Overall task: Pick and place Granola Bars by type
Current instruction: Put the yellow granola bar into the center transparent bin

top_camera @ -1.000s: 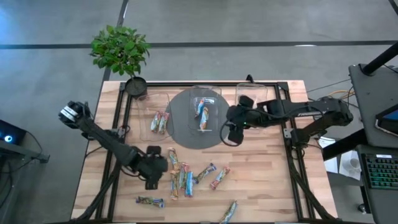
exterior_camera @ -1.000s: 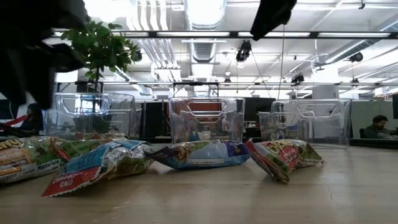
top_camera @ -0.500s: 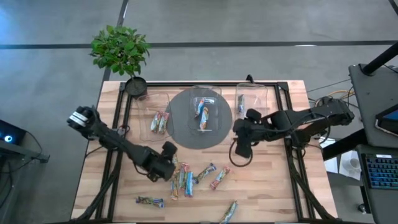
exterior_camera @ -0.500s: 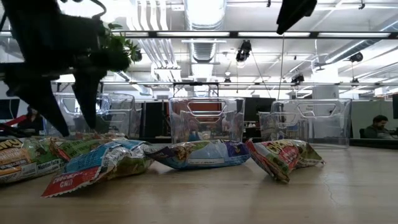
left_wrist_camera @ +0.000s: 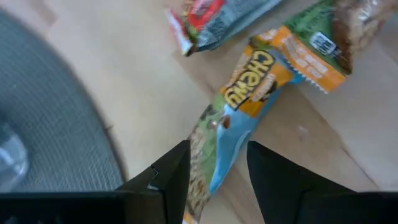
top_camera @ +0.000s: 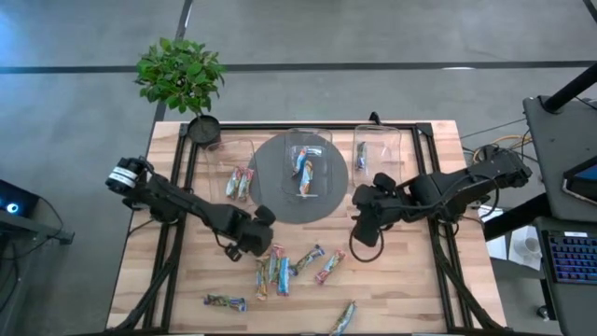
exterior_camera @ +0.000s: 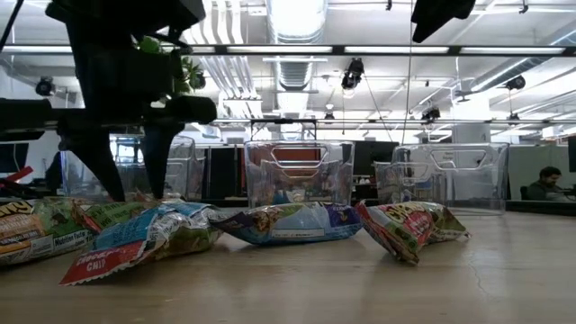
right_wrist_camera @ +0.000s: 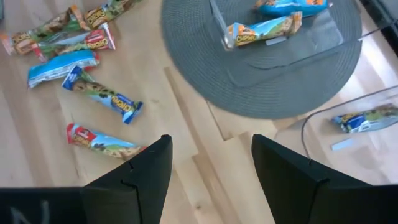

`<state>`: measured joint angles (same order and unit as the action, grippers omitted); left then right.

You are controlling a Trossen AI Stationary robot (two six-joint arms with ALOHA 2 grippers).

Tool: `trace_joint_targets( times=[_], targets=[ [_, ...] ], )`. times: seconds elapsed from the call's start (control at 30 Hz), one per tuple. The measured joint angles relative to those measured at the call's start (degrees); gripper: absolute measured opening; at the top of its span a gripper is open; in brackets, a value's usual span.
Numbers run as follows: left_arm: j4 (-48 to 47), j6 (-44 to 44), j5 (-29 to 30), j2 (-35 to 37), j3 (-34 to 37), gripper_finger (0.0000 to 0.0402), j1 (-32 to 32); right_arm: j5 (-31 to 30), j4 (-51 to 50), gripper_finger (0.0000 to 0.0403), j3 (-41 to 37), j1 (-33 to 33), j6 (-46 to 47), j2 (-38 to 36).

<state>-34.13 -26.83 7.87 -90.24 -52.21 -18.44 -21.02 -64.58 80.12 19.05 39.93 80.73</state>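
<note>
Several granola bars in shiny wrappers lie loose on the wooden table, most in a cluster point(top_camera: 280, 268). My left gripper point(left_wrist_camera: 214, 171) hangs open just above one of them, an orange, green and blue bar point(left_wrist_camera: 239, 118), with a finger on either side of it. In the low view its fingertips point(exterior_camera: 135, 191) stand just over the wrappers. My right gripper point(right_wrist_camera: 211, 165) is open and holds nothing, high over bare table point(top_camera: 366, 229) in front of the bins. Other bars lie flat inside the three clear bins.
Three clear bins stand at the back: the left one point(top_camera: 238, 159), the middle one point(top_camera: 308, 149) on a round grey mat point(top_camera: 270, 191), the right one point(top_camera: 378, 145). A potted plant point(top_camera: 182, 79) stands at the far left corner. Single bars lie near the front edge point(top_camera: 225, 301), point(top_camera: 343, 317).
My left gripper has gone toward the table's right and far side, come down over the bar cluster and rolled about its own axis. My right gripper has drawn back from the bins toward the near edge. Both have stayed open. No bar has moved.
</note>
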Motion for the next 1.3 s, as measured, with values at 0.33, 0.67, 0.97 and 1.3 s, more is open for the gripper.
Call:
trace_joint_targets(
  times=[0.33, 0.67, 0.97, 1.3],
  targets=[
    [2.25, -3.44, -2.63, -4.03, 0.04, 0.0142, 2.06, -0.04, 0.04, 0.0212, -0.31, 0.24, 2.16, 0.00],
    [0.83, -0.12, -3.83, -5.14, -0.10, 0.0138, 2.10, -0.07, -0.07, 0.0212, -0.76, 0.22, 3.23, 0.02],
    [-5.07, 13.04, -6.60, -5.02, -1.78, 0.0061, 2.10, -0.07, -0.83, 0.0212, -0.87, 0.22, 3.06, 0.02],
    [-5.33, 29.84, -7.79, 1.37, -9.44, 0.0015, 2.77, -1.11, -1.49, 0.0212, -1.03, 0.22, 2.53, 0.02]
  ],
)
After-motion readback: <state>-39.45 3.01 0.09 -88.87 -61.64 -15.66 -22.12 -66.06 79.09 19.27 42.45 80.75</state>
